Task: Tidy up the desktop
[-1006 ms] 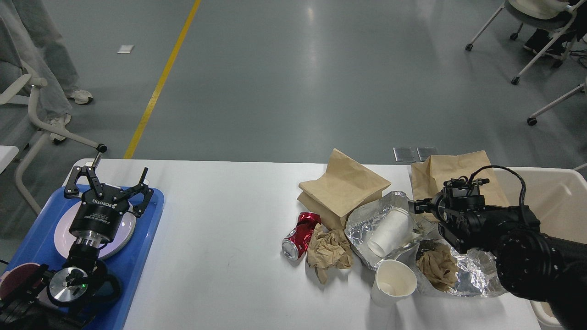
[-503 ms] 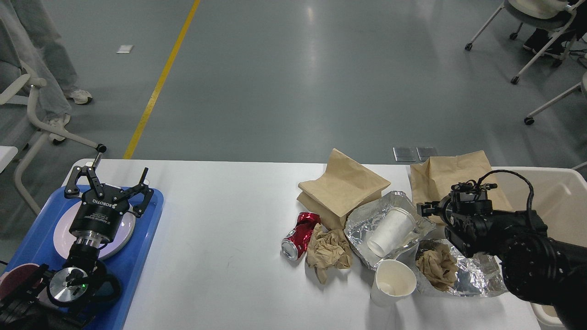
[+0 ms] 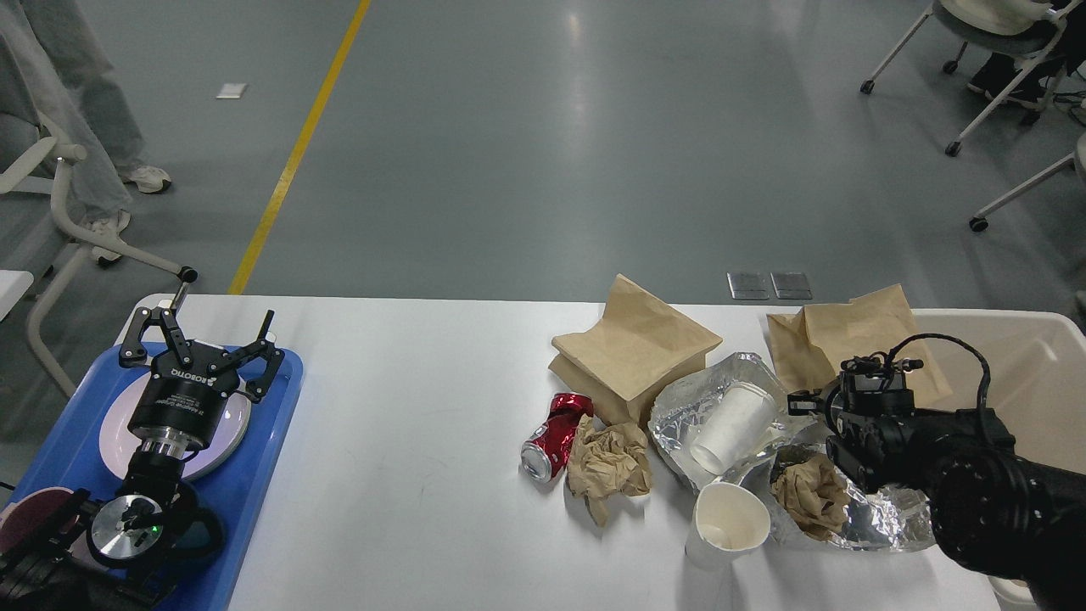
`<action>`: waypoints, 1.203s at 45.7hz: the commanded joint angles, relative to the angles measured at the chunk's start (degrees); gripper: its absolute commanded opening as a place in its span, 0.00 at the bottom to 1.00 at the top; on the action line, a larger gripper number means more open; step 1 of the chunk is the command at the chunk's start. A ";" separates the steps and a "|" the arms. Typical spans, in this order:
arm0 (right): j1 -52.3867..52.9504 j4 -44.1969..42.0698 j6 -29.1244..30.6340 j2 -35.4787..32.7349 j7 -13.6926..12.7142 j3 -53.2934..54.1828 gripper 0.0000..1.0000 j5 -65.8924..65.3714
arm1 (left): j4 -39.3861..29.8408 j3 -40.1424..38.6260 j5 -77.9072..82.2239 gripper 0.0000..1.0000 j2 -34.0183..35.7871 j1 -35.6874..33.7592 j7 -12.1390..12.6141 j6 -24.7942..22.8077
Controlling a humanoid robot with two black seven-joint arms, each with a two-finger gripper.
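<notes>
On the desktop (image 3: 407, 441), litter lies beside the right end effector (image 3: 802, 403).

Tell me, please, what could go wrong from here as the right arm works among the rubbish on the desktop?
Three risks, as I judge them:
1. The right gripper sits close to the tipped paper cup on the crumpled foil; a nudge could roll the cup off.
2. The upright paper cup stands near the desktop front edge, and the arm's sweep might knock it over.
3. The brown paper bag leans partly over the beige bin and could slip sideways.
</notes>
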 commanded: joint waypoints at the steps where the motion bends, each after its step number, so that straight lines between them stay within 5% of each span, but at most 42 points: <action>1: 0.37 0.62 0.97 -0.09 -0.40 0.29 0.00 0.07 | 0.00 0.00 0.00 0.96 0.00 0.00 0.00 0.00; 15: 3.27 2.98 1.93 -0.17 -0.57 1.96 0.00 0.07 | 0.00 0.00 0.00 0.96 0.00 0.00 0.00 0.00; 42: 21.01 24.42 3.78 -10.63 -1.98 2.84 0.00 0.77 | 0.00 0.00 0.00 0.96 0.00 0.00 0.00 0.00; 55: 42.80 41.74 19.41 -18.54 -4.71 1.08 0.00 3.93 | 0.00 0.00 0.00 0.96 0.00 0.00 0.00 0.00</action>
